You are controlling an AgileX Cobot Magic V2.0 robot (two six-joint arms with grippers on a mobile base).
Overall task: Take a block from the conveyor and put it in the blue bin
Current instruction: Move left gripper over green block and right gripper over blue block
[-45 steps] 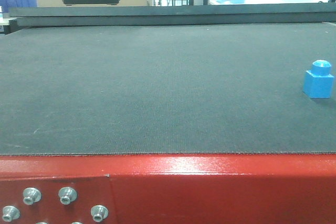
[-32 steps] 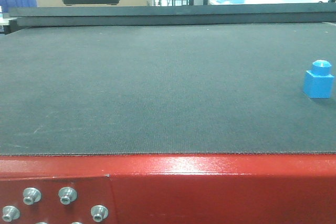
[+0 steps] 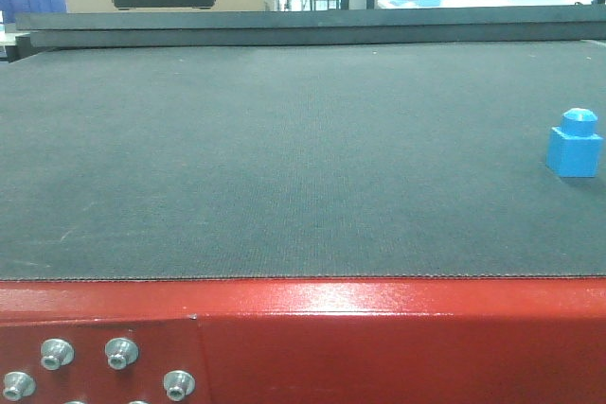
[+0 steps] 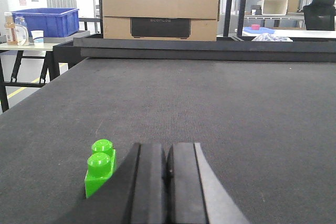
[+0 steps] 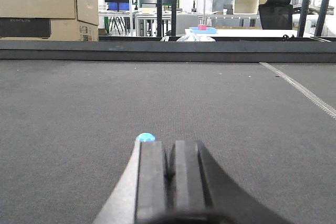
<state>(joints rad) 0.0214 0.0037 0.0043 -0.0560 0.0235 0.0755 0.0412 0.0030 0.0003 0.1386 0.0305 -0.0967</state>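
Block: the block point(image 3: 575, 144) is seen upright on the belt of the conveyor point(image 3: 284, 158), near the right edge of the front view; in the right wrist view only its domed top shows, just past the pincer's tip.
Left pincer: the left pincer point(image 4: 168, 150) is held low over the belt, fingers pressed together, nothing clamped.
Right pincer: the right pincer point(image 5: 170, 148) is likewise pressed together, nothing clamped.
Green block: a two-stud green block point(image 4: 100, 167) is set on the belt just beside the left pincer.
Frame: the near edge is bordered by a red frame point(image 3: 379, 328) with silver bolts point(image 3: 121, 352).
Background: a cardboard box point(image 4: 160, 11) and a blue crate point(image 4: 46, 21) are seen beyond the far edge.
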